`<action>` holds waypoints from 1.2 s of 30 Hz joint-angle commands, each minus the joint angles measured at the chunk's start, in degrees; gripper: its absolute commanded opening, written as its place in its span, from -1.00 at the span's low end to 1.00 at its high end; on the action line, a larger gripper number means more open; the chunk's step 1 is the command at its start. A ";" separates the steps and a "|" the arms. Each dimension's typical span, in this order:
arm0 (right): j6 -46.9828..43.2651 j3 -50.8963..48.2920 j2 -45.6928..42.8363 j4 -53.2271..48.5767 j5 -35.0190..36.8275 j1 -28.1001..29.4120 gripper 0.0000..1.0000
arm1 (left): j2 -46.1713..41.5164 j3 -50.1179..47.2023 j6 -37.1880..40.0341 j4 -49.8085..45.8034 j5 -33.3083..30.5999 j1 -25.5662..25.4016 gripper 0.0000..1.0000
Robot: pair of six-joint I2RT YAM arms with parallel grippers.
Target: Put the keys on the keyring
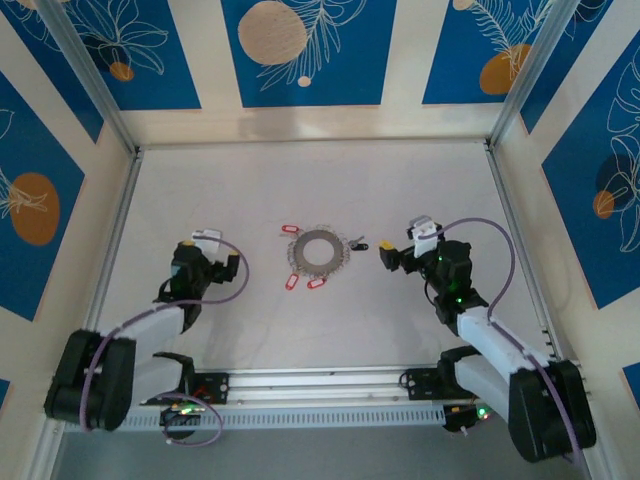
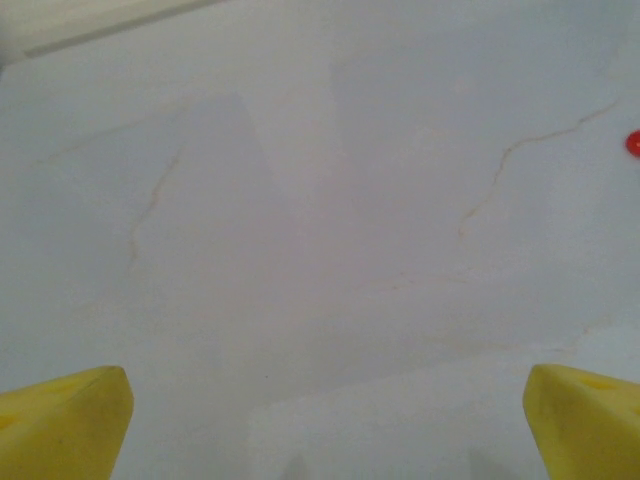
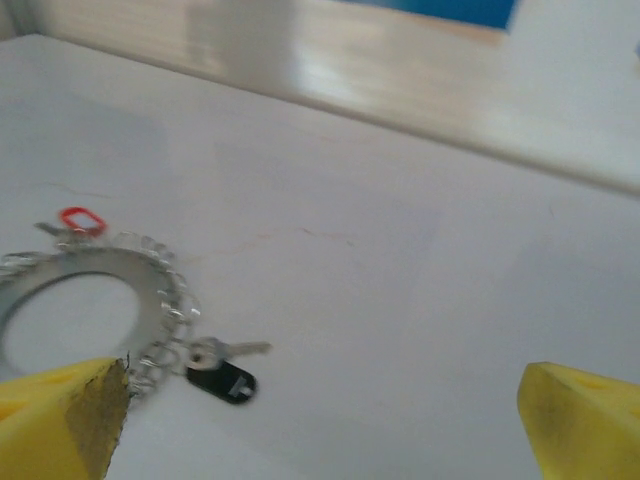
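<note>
The flat grey metal keyring [image 1: 317,250], doughnut-shaped with a fringed rim, lies at frame centre, small red plastic-headed keys [image 1: 291,283] scattered around its edge. The left gripper [image 2: 325,420] and right gripper [image 3: 320,420] both stand released, grasping nothing.

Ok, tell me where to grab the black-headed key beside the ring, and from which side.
Take its black head, probably from the right with the open right gripper. The key lies flat on the table with the head pointing away from the keyring; the ring's fringed rim crowds the other end.
</note>
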 commanded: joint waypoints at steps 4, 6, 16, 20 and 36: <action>4.49 -0.97 12.77 16.67 -3.16 -3.86 0.98 | 10.02 5.93 1.67 11.33 2.19 0.47 0.99; 3.78 -0.48 17.10 20.68 -2.96 -4.06 0.98 | 13.83 6.48 1.73 14.80 -0.39 0.57 0.99; 8.69 1.59 29.99 28.98 -3.51 -10.12 0.98 | 20.08 7.40 -3.95 18.23 4.70 6.51 0.99; 9.68 3.62 30.72 26.36 -0.83 -9.96 0.98 | 20.17 7.63 -3.95 17.84 4.73 6.61 1.00; 9.38 7.97 31.11 18.69 2.32 -8.68 0.98 | 20.06 7.45 -3.95 18.28 4.82 6.61 1.00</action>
